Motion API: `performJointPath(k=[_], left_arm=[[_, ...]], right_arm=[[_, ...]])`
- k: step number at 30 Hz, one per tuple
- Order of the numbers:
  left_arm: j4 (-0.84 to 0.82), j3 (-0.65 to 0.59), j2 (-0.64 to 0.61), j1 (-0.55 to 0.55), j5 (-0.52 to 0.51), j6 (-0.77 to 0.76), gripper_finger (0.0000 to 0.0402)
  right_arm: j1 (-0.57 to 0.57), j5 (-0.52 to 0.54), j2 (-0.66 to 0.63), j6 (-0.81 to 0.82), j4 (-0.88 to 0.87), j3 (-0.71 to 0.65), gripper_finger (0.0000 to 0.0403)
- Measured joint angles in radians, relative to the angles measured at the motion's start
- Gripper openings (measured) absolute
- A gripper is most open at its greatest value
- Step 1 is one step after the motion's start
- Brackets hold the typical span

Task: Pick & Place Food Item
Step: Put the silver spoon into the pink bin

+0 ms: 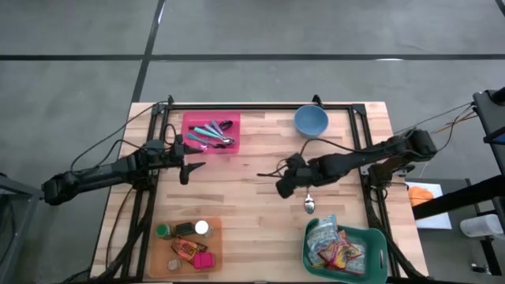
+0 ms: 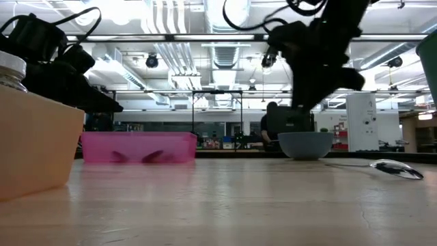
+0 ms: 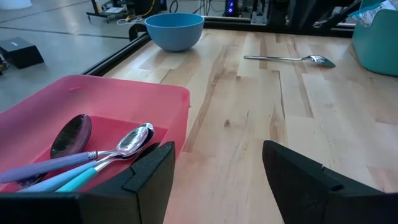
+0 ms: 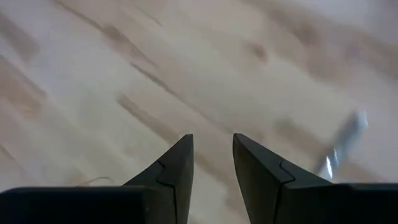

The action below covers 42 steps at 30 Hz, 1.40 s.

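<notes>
Bright food packets (image 1: 335,252) lie in a green basket (image 1: 372,237) at the table's near right. A metal spoon (image 1: 308,203) lies bare on the wood just beyond the basket, also visible as the spoon (image 3: 289,59) in the left wrist view. My right gripper (image 1: 282,188) hangs over the table's middle, to the left of the spoon, tilted down. Its fingers (image 4: 180,155) stand a little apart with nothing between them. My left gripper (image 1: 192,170) waits open beside the pink tray (image 1: 189,122) of spoons.
A blue bowl (image 1: 311,120) stands at the far edge. An orange tray (image 1: 215,244) with jars and small packs sits at the near left. Bare wood spreads between the pink tray and the basket. A black frame runs along the table's far and side edges.
</notes>
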Motion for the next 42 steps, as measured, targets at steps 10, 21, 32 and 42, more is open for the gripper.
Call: performJointPath(k=[10,21,32,42], left_arm=[[0.000,0.000,0.000,0.000,0.000,0.000,0.0243],[0.000,0.000,0.000,0.000,0.000,0.000,0.0243],[0.000,0.000,0.000,0.000,0.000,0.000,0.0243],[0.000,0.000,0.000,0.000,0.000,0.000,0.0243]], right_arm=[[0.059,-0.075,0.025,0.305,-0.357,0.104,0.0111],[0.098,-0.125,0.030,0.483,-0.315,0.027,0.0111],[0.100,-0.157,0.030,0.539,-0.141,-0.111,0.0112],[0.100,-0.158,0.030,0.538,-0.074,-0.170,0.0112]])
